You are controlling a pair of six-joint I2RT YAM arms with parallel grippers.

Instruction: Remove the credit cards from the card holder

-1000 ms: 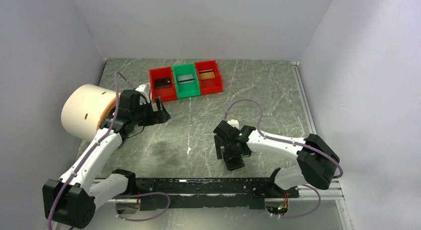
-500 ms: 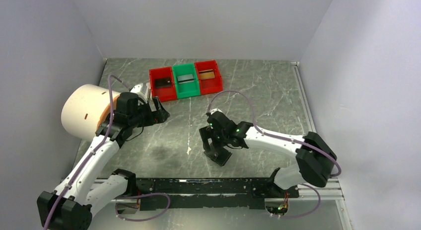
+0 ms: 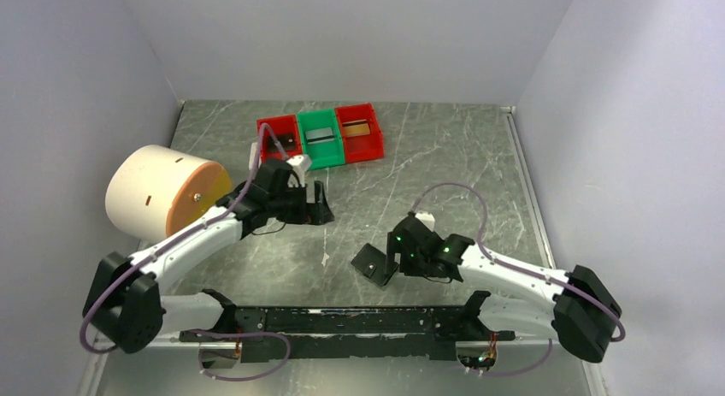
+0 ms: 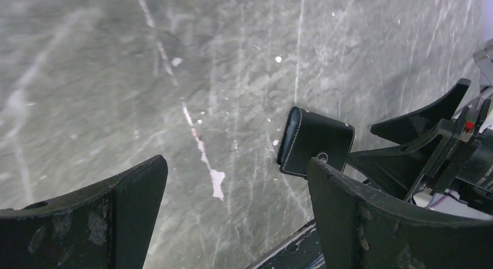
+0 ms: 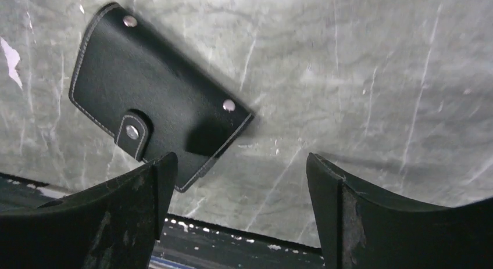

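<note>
Your left arm (image 3: 192,240) and right arm (image 3: 513,274) are white tubes with chunky black joints. A mauve cable (image 3: 453,188) loops along each. The right wrist shows a green light (image 3: 396,239). Left gripper (image 4: 237,164) and right gripper (image 5: 238,164) are black, with broad, wedge-shaped, grey-scuffed fingers (image 4: 395,222).

your left arm (image 3: 192,238) was stretched forward and in toward the middle, with the left gripper (image 3: 321,209) pointing to the right, its jaws spread wide and nothing between them. your right arm (image 3: 513,276) lay low and reached leftward, with the right gripper (image 3: 386,261) tipped downward, its jaws also wide apart and holding nothing.
</note>
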